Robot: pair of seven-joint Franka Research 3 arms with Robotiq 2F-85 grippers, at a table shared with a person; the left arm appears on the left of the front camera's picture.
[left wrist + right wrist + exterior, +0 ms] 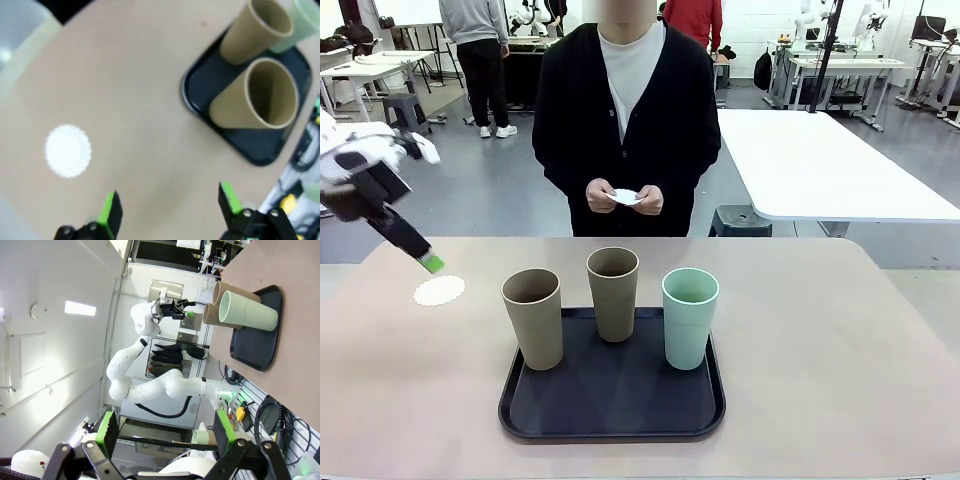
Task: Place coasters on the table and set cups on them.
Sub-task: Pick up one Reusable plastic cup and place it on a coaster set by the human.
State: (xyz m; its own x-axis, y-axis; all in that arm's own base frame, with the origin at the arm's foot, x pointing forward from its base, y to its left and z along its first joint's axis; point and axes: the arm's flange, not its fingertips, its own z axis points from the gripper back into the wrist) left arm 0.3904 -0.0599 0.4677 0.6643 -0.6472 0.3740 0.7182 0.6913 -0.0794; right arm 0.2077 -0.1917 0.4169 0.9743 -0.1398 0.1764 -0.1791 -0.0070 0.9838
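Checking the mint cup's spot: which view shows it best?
The front view: the mint cup stands whole and upright on the right of the tray. The right wrist view shows it sideways, farther off; the left wrist view, a blurred part at the picture's edge.

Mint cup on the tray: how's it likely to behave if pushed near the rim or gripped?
The mint cup is tall, base narrower than rim, so a high push would likely tip it. It looks empty, so probably light. Its matte wall should grip fairly well.

Scalloped white coaster (439,291) flat on table (820,340); cups (613,295) upright
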